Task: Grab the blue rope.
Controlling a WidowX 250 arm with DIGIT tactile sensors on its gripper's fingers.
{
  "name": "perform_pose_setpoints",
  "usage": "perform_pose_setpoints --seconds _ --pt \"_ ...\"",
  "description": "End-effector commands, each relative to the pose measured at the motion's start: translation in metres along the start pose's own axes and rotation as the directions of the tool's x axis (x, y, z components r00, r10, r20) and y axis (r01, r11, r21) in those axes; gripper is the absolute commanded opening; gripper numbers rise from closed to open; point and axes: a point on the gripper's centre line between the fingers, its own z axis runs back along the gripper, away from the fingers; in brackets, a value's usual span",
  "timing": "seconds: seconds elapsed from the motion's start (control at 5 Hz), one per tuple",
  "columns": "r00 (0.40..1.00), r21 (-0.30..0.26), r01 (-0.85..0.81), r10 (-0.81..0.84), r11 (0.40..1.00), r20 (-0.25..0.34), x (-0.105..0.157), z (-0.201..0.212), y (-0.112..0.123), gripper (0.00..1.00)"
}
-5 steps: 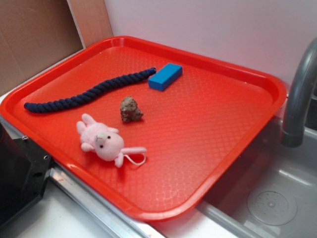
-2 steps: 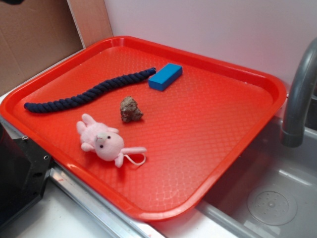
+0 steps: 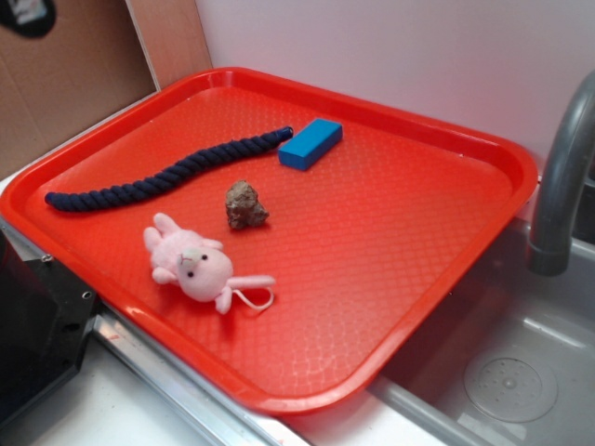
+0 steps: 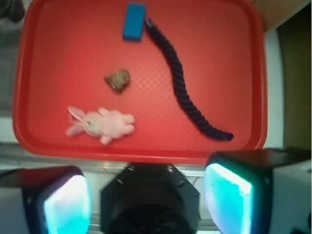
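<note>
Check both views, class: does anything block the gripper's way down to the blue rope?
Nothing visible does. The blue rope lies uncovered on the red tray; the blue block sits just beside its far end, seemingly apart. The open gripper hangs above the tray's near edge.

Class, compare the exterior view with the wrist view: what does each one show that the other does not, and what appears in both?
Only the exterior view shows the white wall; it also shows more of the grey faucet, the sink basin beside the tray and the cardboard panel.

Only the wrist view shows the gripper's two fingers, apart with nothing between them, high above the tray's near edge.

Both show the red tray holding the blue rope, the bright blue block at one rope end, the brown lump and the pink plush toy.
</note>
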Motion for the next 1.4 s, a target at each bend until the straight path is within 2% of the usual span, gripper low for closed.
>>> perform_pose_setpoints --seconds 0.0,0.6,1.0,1.2 --pt "0.978 0.022 0.201 -0.202 0.979 0.050 0.004 -0.055 0.048 1.00" --pt "0.943 0.098 0.333 -0.332 0.938 -0.021 0.027 -0.141 0.070 1.00" --pt "0.932 0.095 0.356 -0.346 0.930 -0.108 0.032 -0.179 0.071 1.00" --pt "0.922 0.081 0.373 -0.360 0.924 -0.141 0.033 -0.193 0.069 0.74"
